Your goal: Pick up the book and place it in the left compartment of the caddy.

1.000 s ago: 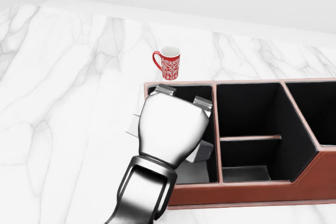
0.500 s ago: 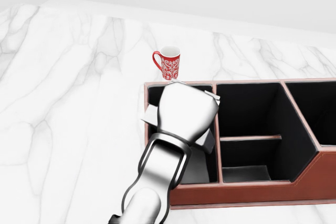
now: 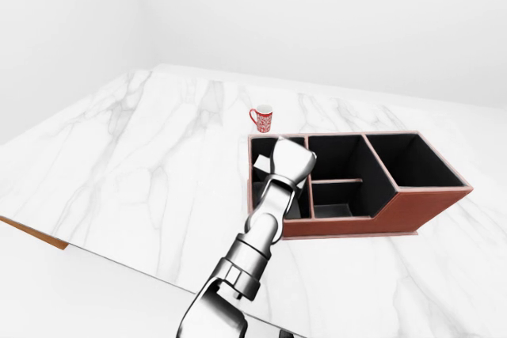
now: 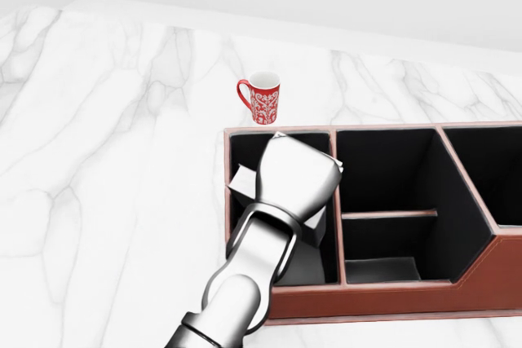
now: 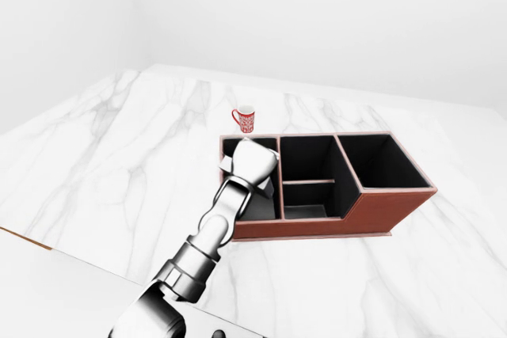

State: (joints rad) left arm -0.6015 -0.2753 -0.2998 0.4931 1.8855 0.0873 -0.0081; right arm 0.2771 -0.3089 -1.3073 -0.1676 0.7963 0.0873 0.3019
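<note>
Compared with a second ago, when my left hand (image 4: pixel 295 178) sat lower in the head view, over the bottom-left part of the caddy (image 4: pixel 457 299) with two finger ends showing at its top, it has moved up and to the right and now hangs over the left compartment (image 4: pixel 245 148), its rounded silver back turned to the camera. My forearm has swung with it and now rises from the bottom edge at a slant to the right. The pale book (image 4: pixel 245 181) has come along: earlier its corner stuck out past the caddy's left wall over the table (image 4: pixel 106 160), and now the visible edges lie inside that compartment, poking out to the left of and just below the hand. My fingers are hidden under the hand's shell, so I cannot tell whether they clasp the book or have let go. The red patterned mug (image 4: pixel 261 97) stands on the table just above the caddy's upper left corner, unmoved. My right hand is out of sight.
</note>
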